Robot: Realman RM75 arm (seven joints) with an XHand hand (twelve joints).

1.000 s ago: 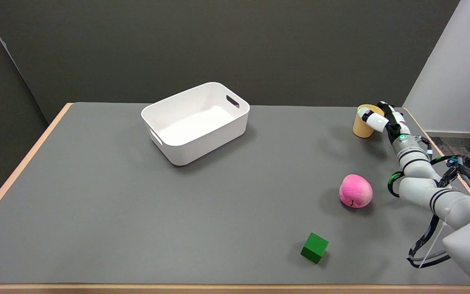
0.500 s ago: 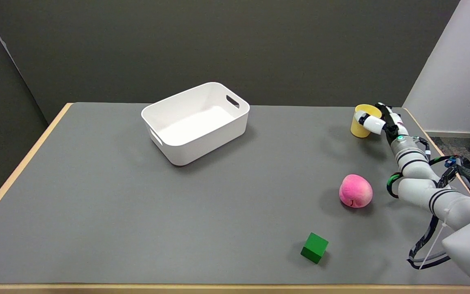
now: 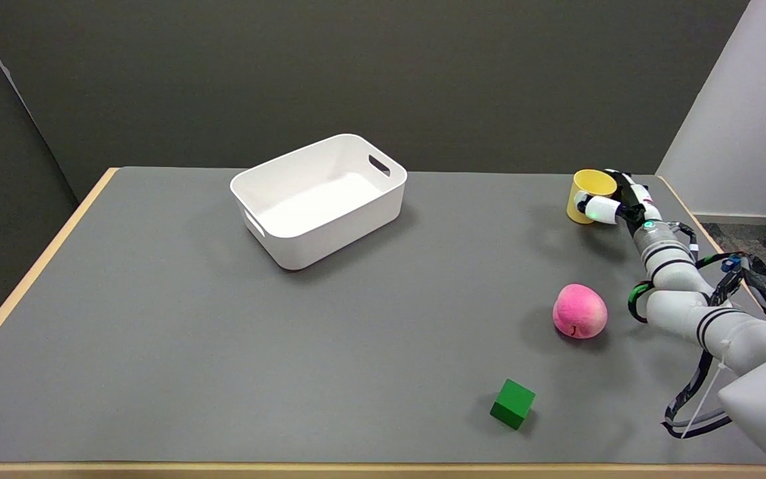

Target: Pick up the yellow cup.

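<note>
The right hand [image 3: 612, 203], fingers wrapped around the yellow cup [image 3: 586, 193], has slid it further leftward.

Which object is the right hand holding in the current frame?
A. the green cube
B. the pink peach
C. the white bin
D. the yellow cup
D: the right hand has its fingers wrapped around the yellow cup at the table's far right, away from the other objects.
</note>
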